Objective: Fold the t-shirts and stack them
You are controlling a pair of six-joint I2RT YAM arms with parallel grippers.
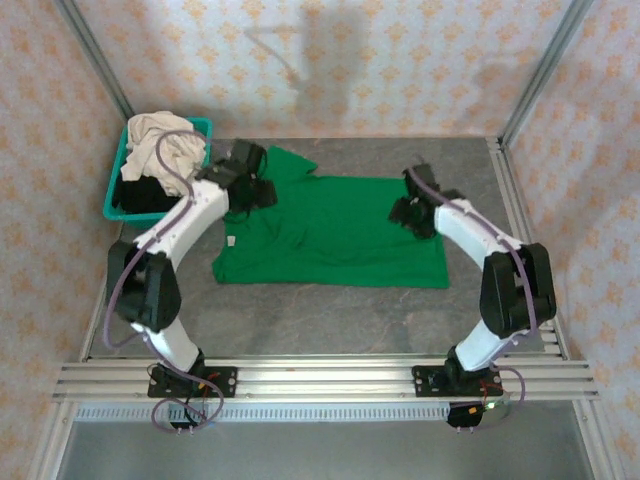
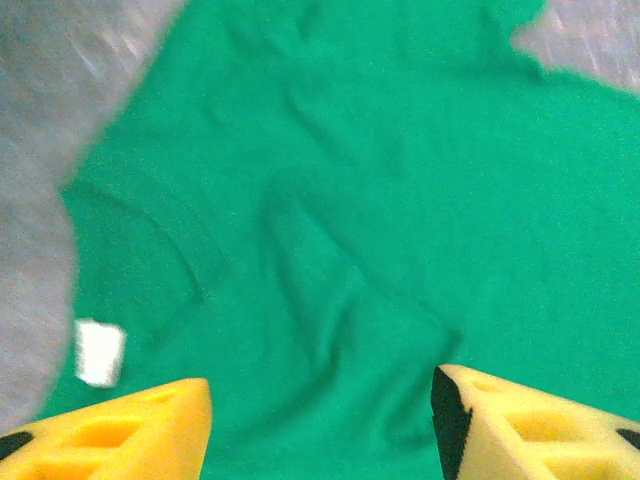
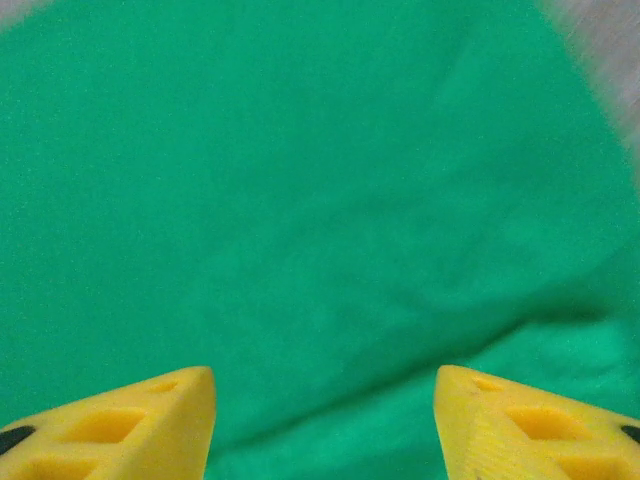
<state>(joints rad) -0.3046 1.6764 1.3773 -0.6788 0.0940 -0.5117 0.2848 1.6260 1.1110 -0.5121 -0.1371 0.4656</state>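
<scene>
A bright green t-shirt (image 1: 335, 235) lies spread on the grey table, neck end to the left with a white label (image 1: 231, 241). My left gripper (image 1: 262, 193) hovers over its upper left part, near a sleeve. In the left wrist view the yellow fingers (image 2: 130, 425) stand apart over wrinkled green cloth (image 2: 350, 200), nothing between them, with the label (image 2: 99, 352) beside the collar. My right gripper (image 1: 405, 213) is above the shirt's right end; its fingers (image 3: 530, 425) are spread over green cloth (image 3: 300, 180) with a fold edge. Cream-white (image 1: 165, 145) and black (image 1: 145, 193) t-shirts lie heaped in the basket.
A teal plastic basket (image 1: 205, 126) stands at the back left corner of the table. Metal frame posts (image 1: 535, 75) and patterned walls close in the back and sides. Bare grey tabletop (image 1: 330, 315) lies in front of the green shirt.
</scene>
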